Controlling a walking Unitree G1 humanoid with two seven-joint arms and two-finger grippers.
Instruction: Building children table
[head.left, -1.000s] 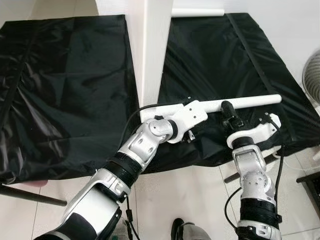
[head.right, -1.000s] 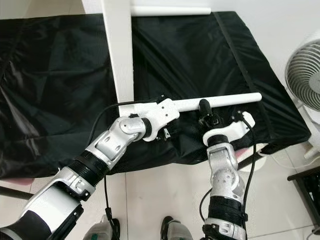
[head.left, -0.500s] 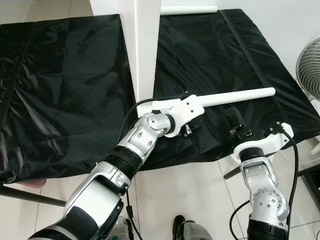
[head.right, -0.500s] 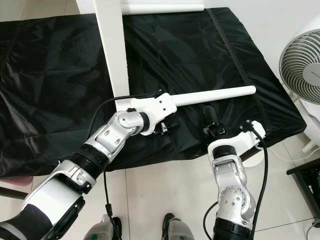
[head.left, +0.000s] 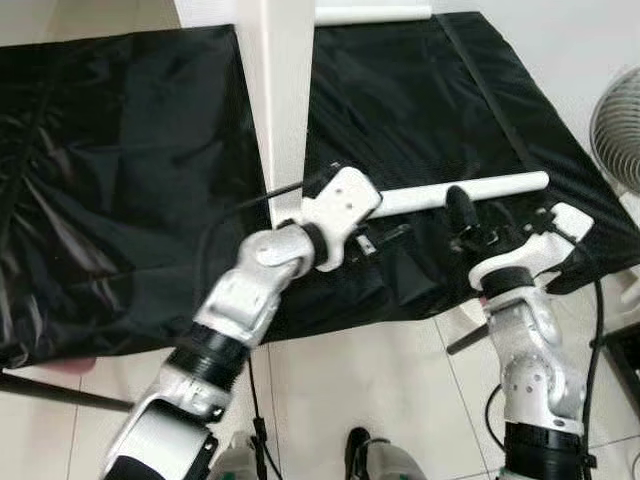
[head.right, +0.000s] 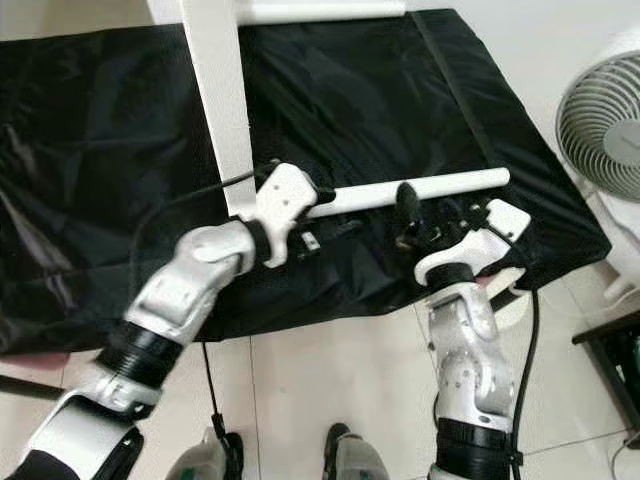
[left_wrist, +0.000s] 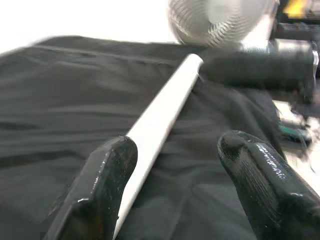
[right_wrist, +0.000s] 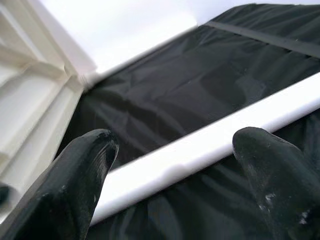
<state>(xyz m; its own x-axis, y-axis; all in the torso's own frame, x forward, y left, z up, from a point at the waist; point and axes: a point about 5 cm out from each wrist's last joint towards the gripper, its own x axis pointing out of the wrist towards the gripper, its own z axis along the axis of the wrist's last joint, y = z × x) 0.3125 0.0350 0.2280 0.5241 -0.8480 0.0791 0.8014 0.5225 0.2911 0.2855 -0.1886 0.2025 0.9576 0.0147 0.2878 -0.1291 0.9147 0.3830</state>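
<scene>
**Both grippers draw back from the table leg**

The white table leg (head.left: 470, 190) lies on the black cloth (head.left: 130, 180), at three o'clock from the upright panel (head.left: 285, 100). Left gripper (left_wrist: 175, 185) straddles it, fingers wide; right gripper (right_wrist: 175, 165) gapes too. Draw clear of the leg, left gripper toward the panel.

Count: two white table legs, one (head.left: 470, 190) lying across the cloth and one (head.left: 372, 14) at its far edge; one white tabletop panel (head.left: 285, 100); one black cloth (head.left: 120, 180); one fan (head.right: 600, 110); two grippers, left (left_wrist: 175, 190) and right (right_wrist: 175, 170).
</scene>
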